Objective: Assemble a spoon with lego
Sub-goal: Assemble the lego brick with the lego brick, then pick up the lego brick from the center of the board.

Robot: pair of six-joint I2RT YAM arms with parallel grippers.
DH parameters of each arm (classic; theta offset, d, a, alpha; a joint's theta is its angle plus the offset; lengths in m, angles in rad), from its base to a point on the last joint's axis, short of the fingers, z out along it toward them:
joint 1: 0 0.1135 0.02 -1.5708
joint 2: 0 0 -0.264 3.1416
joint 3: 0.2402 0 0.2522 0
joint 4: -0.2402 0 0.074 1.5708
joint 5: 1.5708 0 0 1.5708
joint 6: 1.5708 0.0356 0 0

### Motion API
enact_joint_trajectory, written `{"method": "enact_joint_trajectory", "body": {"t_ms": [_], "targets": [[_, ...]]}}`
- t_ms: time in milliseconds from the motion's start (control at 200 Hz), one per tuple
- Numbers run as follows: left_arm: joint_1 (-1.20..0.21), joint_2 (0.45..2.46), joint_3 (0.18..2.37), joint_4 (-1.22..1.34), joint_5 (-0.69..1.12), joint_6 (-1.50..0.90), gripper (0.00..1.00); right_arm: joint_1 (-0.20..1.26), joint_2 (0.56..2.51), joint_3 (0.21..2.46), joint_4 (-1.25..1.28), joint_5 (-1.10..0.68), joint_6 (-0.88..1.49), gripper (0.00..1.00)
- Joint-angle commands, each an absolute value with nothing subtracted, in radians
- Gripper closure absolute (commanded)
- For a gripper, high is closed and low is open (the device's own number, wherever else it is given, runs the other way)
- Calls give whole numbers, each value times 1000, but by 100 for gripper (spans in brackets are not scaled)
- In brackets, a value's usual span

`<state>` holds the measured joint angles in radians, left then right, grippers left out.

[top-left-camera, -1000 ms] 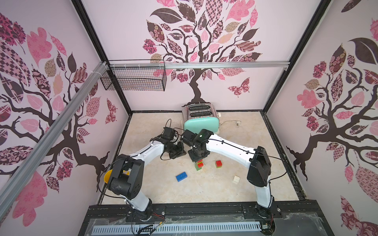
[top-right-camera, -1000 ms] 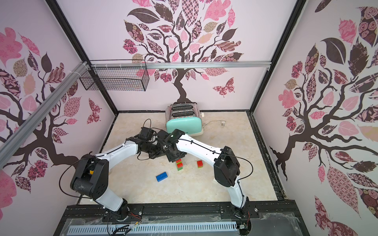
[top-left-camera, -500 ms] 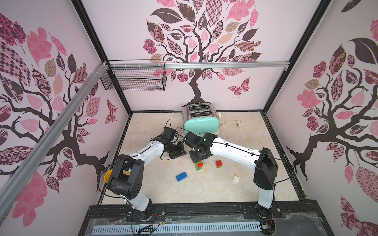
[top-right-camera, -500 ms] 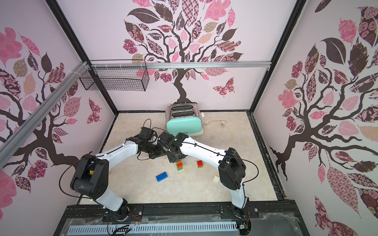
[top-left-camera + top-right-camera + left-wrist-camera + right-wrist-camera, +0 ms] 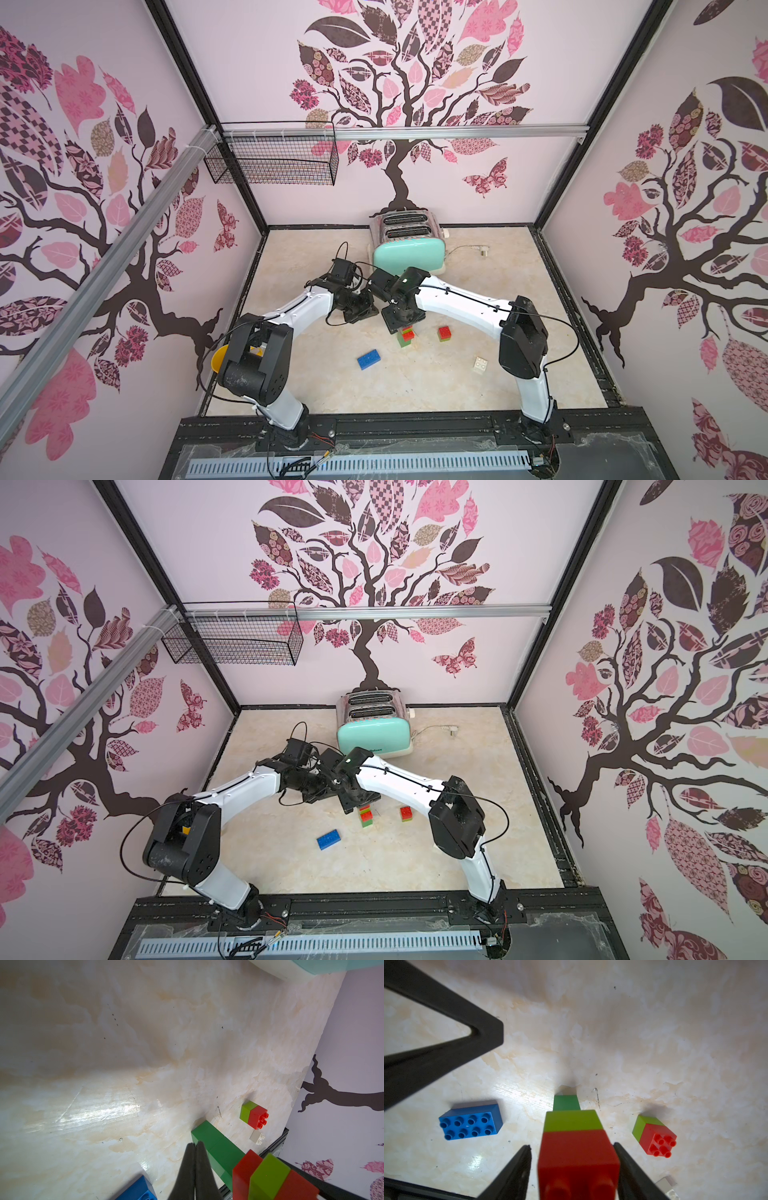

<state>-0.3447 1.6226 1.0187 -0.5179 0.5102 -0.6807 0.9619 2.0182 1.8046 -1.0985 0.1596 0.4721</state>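
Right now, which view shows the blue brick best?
The right wrist view: the blue brick lies whole, all eight studs showing. Both top views show it small on the floor. The left wrist view catches one corner.

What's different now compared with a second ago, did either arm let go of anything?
The right gripper has opened: its jaws now stand apart on either side of the stacked bricks, a gap showing on both sides, so it has let go. The right arm's elbow swung outward and back. The left gripper stays shut and empty; blue brick, red-lime pair and white brick unmoved.
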Motion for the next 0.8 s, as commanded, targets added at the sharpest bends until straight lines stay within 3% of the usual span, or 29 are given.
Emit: {"method": "enact_joint_trajectory", "body": {"t_ms": [0, 290, 425, 560, 680, 795], "targets": [[-339, 1634, 1011, -518, 512, -666, 100, 969, 1984, 1854, -1147, 153, 477, 27], [-339, 1634, 1006, -518, 510, -665, 100, 938, 1826, 1851, -1136, 277, 507, 13], [-339, 1624, 1003, -514, 509, -665, 100, 790, 1699, 1553, -1018, 176, 515, 21], [-339, 1614, 996, -505, 515, -665, 100, 722, 1655, 1314, -892, 116, 482, 37], [-339, 1604, 990, -490, 521, -666, 100, 708, 1697, 1239, -861, 137, 464, 30], [-339, 1603, 989, -492, 515, -663, 100, 700, 1720, 1196, -815, 129, 453, 33]]}}
